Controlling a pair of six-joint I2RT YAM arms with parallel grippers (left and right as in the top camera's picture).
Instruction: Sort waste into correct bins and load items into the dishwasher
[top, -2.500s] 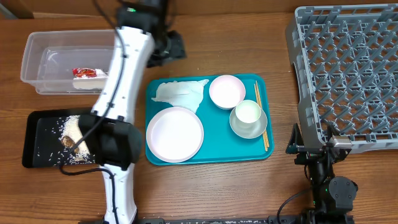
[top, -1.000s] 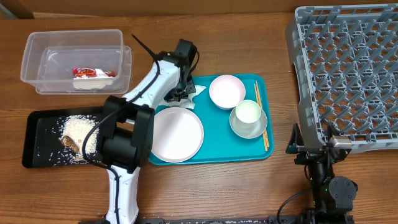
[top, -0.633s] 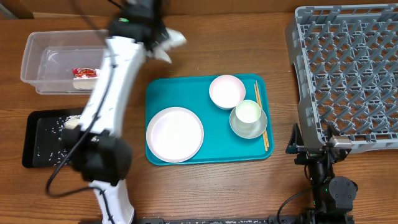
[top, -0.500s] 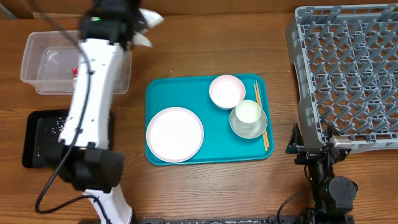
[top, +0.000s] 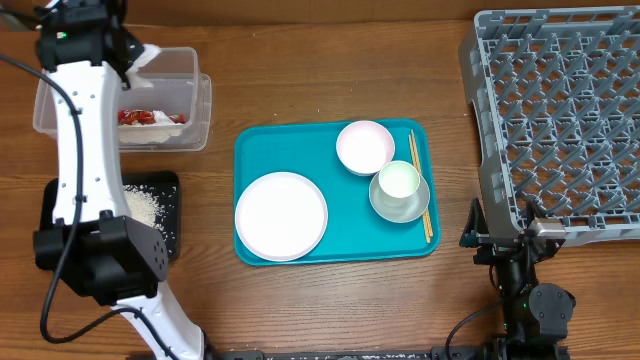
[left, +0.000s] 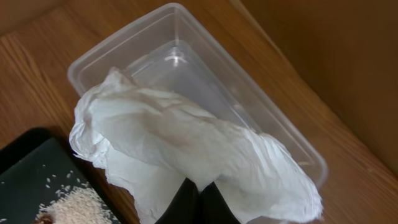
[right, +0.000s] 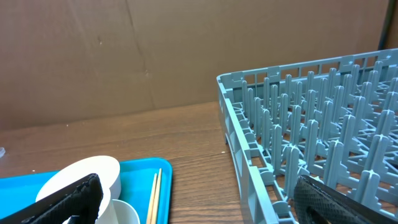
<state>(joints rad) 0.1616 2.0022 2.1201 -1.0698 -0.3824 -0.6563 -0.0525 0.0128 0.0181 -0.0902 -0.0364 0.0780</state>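
Observation:
My left gripper (left: 200, 184) is shut on the crumpled white napkin (left: 186, 134) and holds it over the clear tub (left: 186, 59). From overhead the napkin (top: 150, 56) hangs at the tub's (top: 196, 100) back edge, above the red wrapper (top: 150, 118) inside. Rice (top: 143, 205) lies in the black tray (top: 168, 235), partly hidden by my left arm. On the teal tray are the white plate (top: 281, 215), a white bowl (top: 364, 146), a cup (top: 398, 181) in the grey-green bowl (top: 410, 209), and chopsticks (top: 421, 190). My right gripper (right: 202, 211) is open and empty beside the dish rack (top: 560, 120).
The teal tray (top: 345, 240) sits mid-table between the bins and the rack. My left arm stretches from the front edge up across the black tray to the tub. The rack's lattice wall (right: 249, 143) stands just right of the right gripper. A brown cardboard wall backs the table.
The left arm lifted the napkin off the teal tray and swung it left and back to above the clear tub. The right arm has not moved.

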